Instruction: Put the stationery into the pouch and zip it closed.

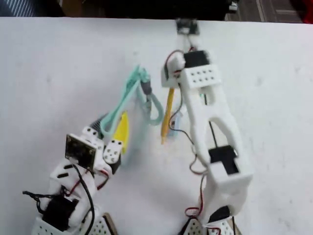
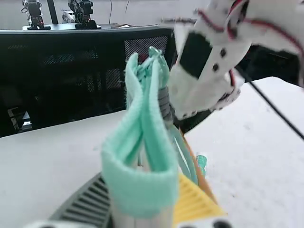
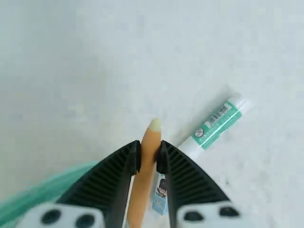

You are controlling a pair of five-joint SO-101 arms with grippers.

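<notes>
Done so far: as far as the views show, no stationery is in the pouch (image 2: 140,161) yet, though its inside is hidden, so that is a judgement.
Pouch: the mint fabric pouch stands lifted off the table (image 1: 58,73) by one end, with its mouth unzipped and spread into an open loop in the high view.
Pencil: the orange pencil (image 3: 148,142) is up off the table, just beside the pouch's open loop and outside it, with its tip pointing to the far side of the table.
Pen: a white pen with a green label (image 3: 216,127) lies flat on the table under the pencil, near the pouch and not picked up.
Left to do: the pencil goes in, then the pen, and then the zip is drawn shut. Most of the task seems to lie ahead.
Left gripper: the left gripper (image 1: 113,126) is clamped on the near end of the pouch, with the fabric pinched between its dark jaw and its yellow jaw.
Left arm pose: it is low and folded near its base, with the wrist angled up and outward along the pouch.
Right gripper: the right gripper (image 3: 148,149) is closed tight on the pencil shaft, with the tip sticking out past the fingertips.
Right arm pose: it is stretched far out from its base across the table, with the wrist bent so the gripper points down at the table beside the pouch mouth.
</notes>
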